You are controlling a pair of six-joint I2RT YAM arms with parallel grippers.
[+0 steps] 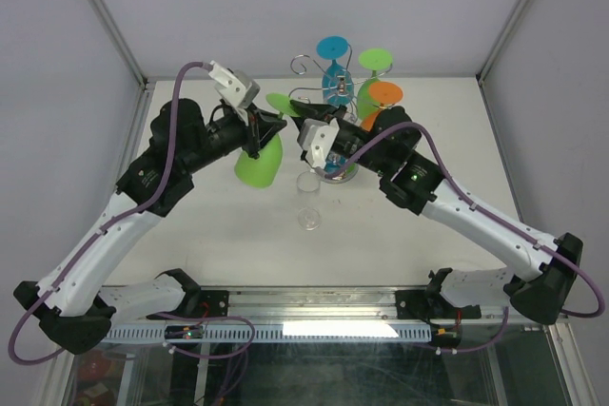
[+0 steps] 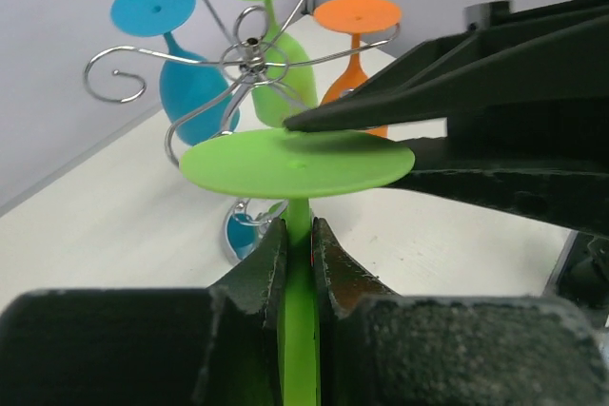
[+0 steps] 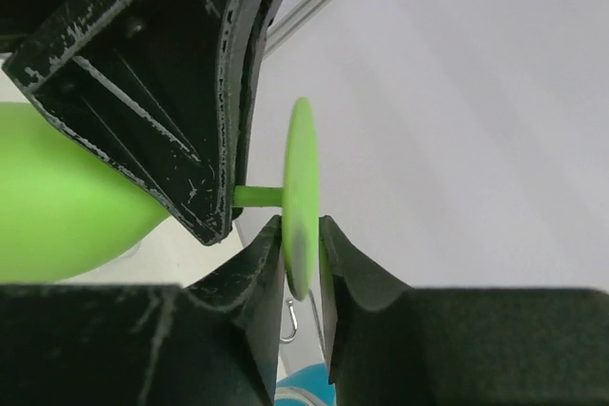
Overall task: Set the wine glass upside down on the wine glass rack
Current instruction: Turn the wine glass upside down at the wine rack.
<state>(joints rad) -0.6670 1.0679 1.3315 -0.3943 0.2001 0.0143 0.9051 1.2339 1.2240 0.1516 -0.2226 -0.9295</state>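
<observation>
Fingers (image 2: pixel 262 273) of the left gripper (image 2: pixel 300 235) are clenched on the stem of the green glass (image 1: pixel 259 164), just under its foot (image 2: pixel 295 164). The right gripper (image 3: pixel 303 254) pinches that foot's rim, reaching in from 3 o'clock in the left wrist view. The glass hangs inverted above the table (image 1: pixel 400 235), bowl down and foot up, its long axis near vertical. The rack (image 1: pixel 333 92) stands near, at 3 o'clock of the foot in the top view. The right gripper lies between them, so it is the nearer one. Three other glasses (image 2: pixel 195 83) hang on the rack. An unfilled scroll (image 2: pixel 114 78) shows at 1 o'clock of the foot in that view. I judge the coming move must free the foot from the right gripper.
</observation>
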